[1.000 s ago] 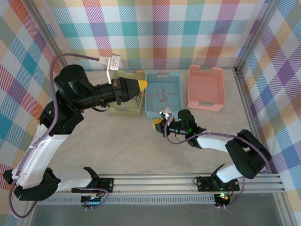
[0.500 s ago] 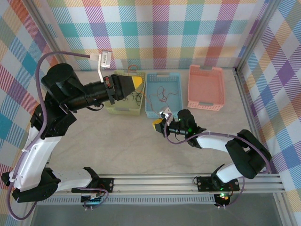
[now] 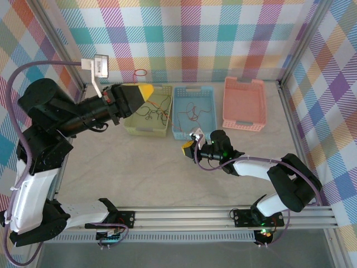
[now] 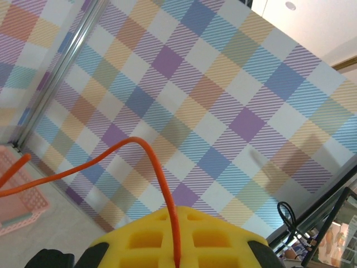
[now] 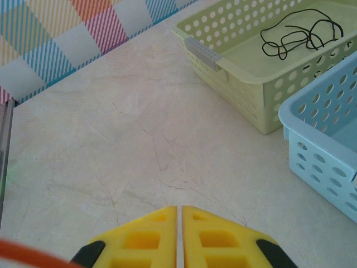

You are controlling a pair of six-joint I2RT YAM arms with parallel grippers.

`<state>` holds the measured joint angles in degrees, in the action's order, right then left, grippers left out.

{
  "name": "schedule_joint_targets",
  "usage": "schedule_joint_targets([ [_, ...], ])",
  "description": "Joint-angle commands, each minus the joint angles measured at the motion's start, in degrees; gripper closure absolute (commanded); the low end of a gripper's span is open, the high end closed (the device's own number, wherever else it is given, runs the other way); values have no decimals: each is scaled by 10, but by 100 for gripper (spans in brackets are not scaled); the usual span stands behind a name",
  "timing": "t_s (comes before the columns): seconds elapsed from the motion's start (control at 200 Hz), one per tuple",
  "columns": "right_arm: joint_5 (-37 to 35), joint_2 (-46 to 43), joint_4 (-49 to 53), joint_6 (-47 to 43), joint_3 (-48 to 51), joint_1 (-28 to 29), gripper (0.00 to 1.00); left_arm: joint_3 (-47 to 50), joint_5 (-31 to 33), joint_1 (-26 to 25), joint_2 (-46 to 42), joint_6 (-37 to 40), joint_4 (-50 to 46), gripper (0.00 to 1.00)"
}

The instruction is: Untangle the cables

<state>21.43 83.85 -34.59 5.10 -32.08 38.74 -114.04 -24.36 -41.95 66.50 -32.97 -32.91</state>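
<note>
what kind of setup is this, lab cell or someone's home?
Most likely a lab robot test cell: a metal frame hung with plaid cloth walls, arms bolted to a rail, and plastic baskets with thin cables in two.

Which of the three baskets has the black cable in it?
The yellow-green basket, at the left end of the row: a black cable lies coiled on its floor. The blue basket holds a reddish cable; the pink basket looks bare.
</note>
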Motion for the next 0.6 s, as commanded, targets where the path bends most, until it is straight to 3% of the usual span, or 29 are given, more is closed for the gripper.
schedule_joint_targets([
  [0.0, -6, 5, 6, -1, -15, 5, 88, -24, 9, -8, -6, 16, -2, 100],
  [0.595, -27, 9, 27, -2, -21, 4, 89, -87, 101, -7, -35, 85, -51, 100],
])
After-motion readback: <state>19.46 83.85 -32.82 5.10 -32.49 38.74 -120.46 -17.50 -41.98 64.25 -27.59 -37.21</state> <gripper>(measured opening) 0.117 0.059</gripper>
